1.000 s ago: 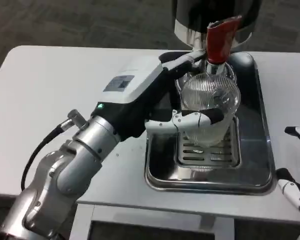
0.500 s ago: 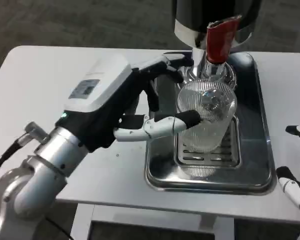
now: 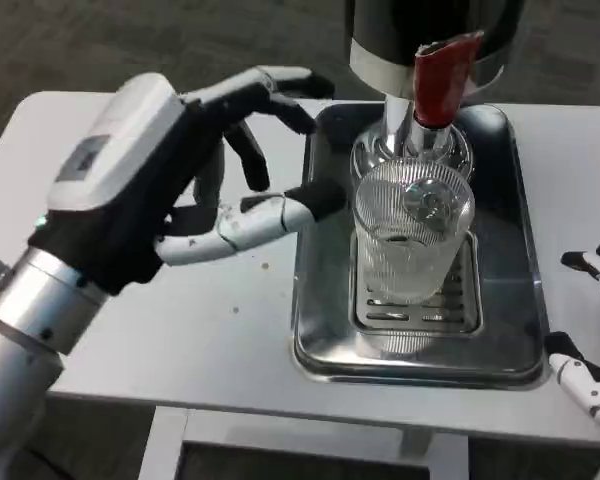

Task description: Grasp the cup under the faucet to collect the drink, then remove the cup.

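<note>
Hovering left of the cup [image 3: 413, 240] with fingers spread, the left hand [image 3: 170, 180] holds nothing — right hand [image 3: 590, 330] likewise splayed.

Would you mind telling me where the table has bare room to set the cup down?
The table is bare left of the tray, below the left hand. The narrow strip right of the tray holds the right hand. The cup and faucet crowd the tray.

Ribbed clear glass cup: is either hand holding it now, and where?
No. The ribbed clear glass cup stands free; left hand spread beside it, apart.
</note>
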Controlling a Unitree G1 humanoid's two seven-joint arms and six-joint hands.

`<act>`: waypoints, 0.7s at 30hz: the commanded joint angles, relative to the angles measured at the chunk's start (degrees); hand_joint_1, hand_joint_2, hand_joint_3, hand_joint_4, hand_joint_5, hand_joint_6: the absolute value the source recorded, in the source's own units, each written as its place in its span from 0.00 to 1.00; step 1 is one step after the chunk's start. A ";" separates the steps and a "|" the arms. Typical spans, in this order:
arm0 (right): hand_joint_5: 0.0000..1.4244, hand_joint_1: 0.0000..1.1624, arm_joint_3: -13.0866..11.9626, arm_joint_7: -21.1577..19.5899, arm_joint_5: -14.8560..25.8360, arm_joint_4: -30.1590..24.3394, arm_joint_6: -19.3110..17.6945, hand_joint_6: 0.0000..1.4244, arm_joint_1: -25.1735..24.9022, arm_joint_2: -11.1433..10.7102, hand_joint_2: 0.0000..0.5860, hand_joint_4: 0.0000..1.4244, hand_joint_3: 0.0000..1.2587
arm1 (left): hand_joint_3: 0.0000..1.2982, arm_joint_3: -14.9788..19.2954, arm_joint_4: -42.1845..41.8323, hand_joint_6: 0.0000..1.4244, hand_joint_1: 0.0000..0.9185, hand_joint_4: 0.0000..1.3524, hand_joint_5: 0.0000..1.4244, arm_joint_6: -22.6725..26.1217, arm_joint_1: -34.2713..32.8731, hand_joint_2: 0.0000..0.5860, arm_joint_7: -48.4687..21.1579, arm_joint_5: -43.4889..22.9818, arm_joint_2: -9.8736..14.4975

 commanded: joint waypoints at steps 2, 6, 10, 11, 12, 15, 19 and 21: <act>0.00 0.35 0.56 -1.12 -0.82 -0.07 0.41 0.03 0.07 -0.12 0.83 0.00 0.09 | 0.32 2.97 -2.28 0.72 0.09 0.37 0.49 2.00 -4.40 0.26 -2.10 -8.98 0.33; 0.00 0.35 0.87 -1.09 -1.15 0.05 0.73 0.03 -0.31 -0.09 0.83 0.00 0.09 | 0.33 2.47 -0.93 0.35 0.04 0.36 0.37 4.43 -9.36 0.27 -5.77 -18.19 -0.66; 0.00 0.35 0.98 -1.08 -1.40 -0.12 0.95 0.03 -0.31 -0.08 0.83 0.00 0.09 | 0.30 0.92 0.88 0.30 0.00 0.29 0.31 7.00 -14.12 0.27 -9.55 -24.28 -1.28; 0.00 0.35 0.99 -1.08 -1.44 -0.16 0.97 0.03 -0.28 -0.06 0.83 0.00 0.09 | 0.29 0.49 1.17 0.29 0.00 0.27 0.30 7.42 -15.29 0.28 -10.21 -25.01 -1.48; 0.00 0.35 0.99 -1.07 -1.48 -0.22 1.02 0.03 -0.23 -0.03 0.83 0.00 0.09 | 0.27 -0.01 1.40 0.28 0.00 0.25 0.28 8.26 -16.56 0.27 -11.14 -26.02 -1.69; 0.00 0.35 1.05 -1.16 -1.56 -0.45 1.12 0.03 0.00 0.09 0.83 0.00 0.09 | 0.25 -1.38 1.83 0.24 0.00 0.20 0.24 10.12 -19.90 0.27 -13.37 -28.64 -2.78; 0.00 0.35 1.15 -1.32 -1.55 -0.53 1.21 0.03 0.08 0.18 0.83 0.00 0.09 | 0.23 -2.21 3.07 0.22 0.00 0.18 0.23 12.21 -22.73 0.25 -15.44 -31.00 -4.17; 0.00 0.35 1.24 -1.41 -1.51 -0.53 1.22 0.03 0.10 0.21 0.83 0.00 0.09 | 0.22 -2.76 3.96 0.21 0.00 0.17 0.23 13.62 -24.03 0.25 -16.49 -32.11 -4.98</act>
